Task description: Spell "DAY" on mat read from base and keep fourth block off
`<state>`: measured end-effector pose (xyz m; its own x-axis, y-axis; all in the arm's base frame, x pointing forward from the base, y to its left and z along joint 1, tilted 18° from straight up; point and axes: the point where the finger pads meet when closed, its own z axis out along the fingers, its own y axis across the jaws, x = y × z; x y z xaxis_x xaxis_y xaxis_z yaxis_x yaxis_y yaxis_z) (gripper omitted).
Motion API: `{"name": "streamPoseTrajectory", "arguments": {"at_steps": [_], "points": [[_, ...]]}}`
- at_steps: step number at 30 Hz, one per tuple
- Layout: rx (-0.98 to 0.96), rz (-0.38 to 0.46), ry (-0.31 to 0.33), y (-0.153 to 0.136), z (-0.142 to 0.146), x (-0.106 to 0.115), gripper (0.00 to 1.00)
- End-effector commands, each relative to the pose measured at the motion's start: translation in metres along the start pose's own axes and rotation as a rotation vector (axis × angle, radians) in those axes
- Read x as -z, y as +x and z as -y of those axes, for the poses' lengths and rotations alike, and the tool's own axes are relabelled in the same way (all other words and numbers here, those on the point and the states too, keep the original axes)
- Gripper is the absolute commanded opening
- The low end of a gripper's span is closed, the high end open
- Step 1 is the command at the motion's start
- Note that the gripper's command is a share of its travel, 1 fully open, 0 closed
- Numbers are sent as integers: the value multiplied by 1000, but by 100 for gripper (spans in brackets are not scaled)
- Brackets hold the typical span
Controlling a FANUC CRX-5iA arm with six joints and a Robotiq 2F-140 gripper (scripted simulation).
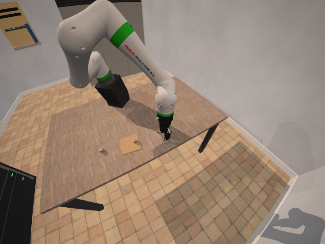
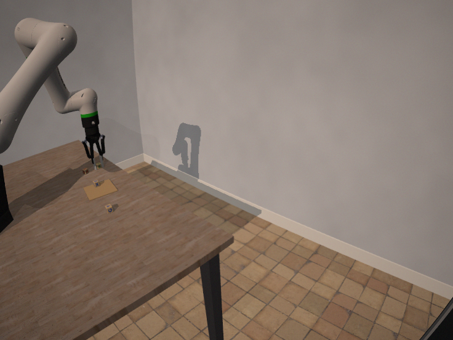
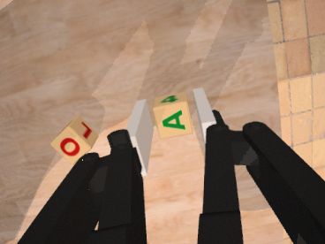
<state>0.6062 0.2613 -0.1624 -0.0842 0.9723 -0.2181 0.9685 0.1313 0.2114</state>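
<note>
My gripper is open, its two pads standing either side of a block with green letters. That block shows an A on its large face; gaps show between it and both pads. A block with red letters lies outside the left pad in the wrist view, showing a round O-like letter. A third block sits on the tan mat. A fourth block lies off the mat. Their top letters are too small to read surely.
The wooden table carries the mat and blocks. Its edge passes close beyond the green-letter block, with the tiled floor beyond. The robot's black base stands at the table's far side in the top view.
</note>
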Motion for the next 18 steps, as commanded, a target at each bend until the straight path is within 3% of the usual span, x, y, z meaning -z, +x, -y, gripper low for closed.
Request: {"name": "streamPoseTrajectory", "arguments": {"at_steps": [1,8,9,18], "points": [[0,0,0,0,0,0,25],[0,0,0,0,0,0,25],[0,0,0,0,0,0,13],[0,0,0,0,0,0,13]]}}
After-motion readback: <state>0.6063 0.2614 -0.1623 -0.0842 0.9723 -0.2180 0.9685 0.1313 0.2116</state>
